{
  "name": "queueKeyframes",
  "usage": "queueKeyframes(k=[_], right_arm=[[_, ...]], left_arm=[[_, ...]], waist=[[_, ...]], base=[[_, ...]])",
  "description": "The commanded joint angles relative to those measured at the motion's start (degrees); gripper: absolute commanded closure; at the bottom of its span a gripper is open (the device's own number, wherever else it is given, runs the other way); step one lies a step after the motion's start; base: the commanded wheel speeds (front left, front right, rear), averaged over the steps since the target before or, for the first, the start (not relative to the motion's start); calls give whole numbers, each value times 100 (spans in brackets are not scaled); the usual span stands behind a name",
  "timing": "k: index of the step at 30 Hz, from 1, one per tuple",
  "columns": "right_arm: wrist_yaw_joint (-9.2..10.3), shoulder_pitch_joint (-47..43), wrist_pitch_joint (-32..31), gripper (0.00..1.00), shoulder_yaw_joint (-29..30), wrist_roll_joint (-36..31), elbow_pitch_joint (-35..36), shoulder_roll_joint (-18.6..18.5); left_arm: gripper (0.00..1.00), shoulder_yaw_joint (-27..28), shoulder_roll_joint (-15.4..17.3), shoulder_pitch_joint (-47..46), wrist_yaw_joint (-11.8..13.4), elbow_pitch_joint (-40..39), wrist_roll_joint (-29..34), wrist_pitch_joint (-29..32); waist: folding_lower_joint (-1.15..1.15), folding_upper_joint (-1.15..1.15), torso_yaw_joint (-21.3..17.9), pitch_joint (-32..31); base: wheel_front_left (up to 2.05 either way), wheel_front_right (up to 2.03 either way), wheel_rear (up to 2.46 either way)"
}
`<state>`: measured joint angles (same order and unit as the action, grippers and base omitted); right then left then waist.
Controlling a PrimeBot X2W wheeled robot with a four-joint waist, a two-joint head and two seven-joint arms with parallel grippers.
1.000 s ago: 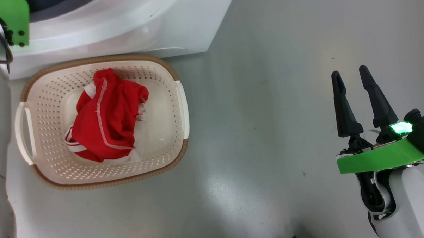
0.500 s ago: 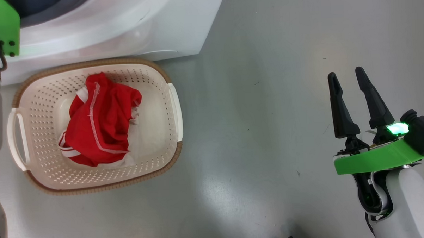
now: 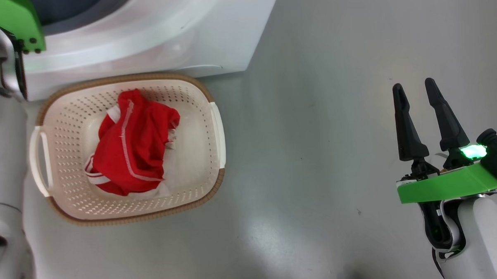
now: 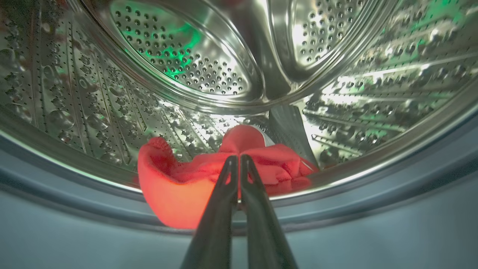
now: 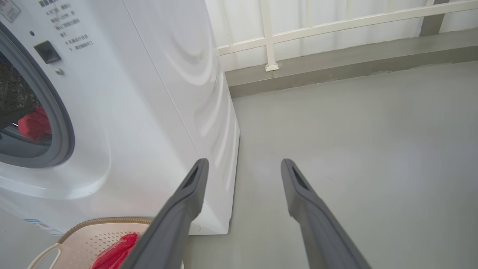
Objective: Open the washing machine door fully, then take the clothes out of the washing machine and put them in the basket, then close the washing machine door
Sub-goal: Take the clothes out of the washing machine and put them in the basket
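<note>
**Pinching cloth at the drum's lip**

The left claw has its fingers pressed together on a fold of the cloth. The cloth lies right at the tips on the low side of the drum. Its bulk slumps to the claw's left and hangs over the lip toward the gasket, which runs beneath the fingers.

The bite looks thin, so the pull should start slowly. Lifting a little first would let the cloth clear the lip and gasket. Then draw straight back along the fingers, watching that the fold does not slip.

The basket waits just outside the machine, on the floor below that arm, so the drop can be short. It already holds a red garment.

The left forearm reaches forward into the machine's mouth, fingers angled slightly down at the drum's floor. The right claw is spread and holds nothing. It hovers over bare floor, with the basket well apart on its left.
</note>
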<state>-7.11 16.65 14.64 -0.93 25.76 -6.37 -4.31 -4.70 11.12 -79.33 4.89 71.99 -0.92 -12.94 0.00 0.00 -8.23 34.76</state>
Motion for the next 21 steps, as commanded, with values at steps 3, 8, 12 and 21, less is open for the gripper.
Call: queueKeyframes(k=[3, 8, 12, 21], right_arm=[[-37, -210, 36, 0, -55, 23, 118, -79], [-37, -335, 36, 0, 38, 8, 151, -120], [-37, -389, 36, 0, 58, -2, 167, -167], [-37, -510, 36, 0, 98, -10, 180, -207]], left_arm=[[100, 250, 139, 338, -136, -415, -307, -182], [100, 536, 15, 1049, -272, -1729, -618, -203], [100, 744, -129, 1682, -289, -2807, -725, -204], [100, 1237, -512, 2955, -460, -4901, -724, -205]], waist=[[0, 0, 168, -229], [0, 0, 315, -397], [0, 0, 408, -447], [0, 0, 498, -589]], base=[[0, 0, 0], [0, 0, 0], [0, 0, 0], [0, 0, 0]])
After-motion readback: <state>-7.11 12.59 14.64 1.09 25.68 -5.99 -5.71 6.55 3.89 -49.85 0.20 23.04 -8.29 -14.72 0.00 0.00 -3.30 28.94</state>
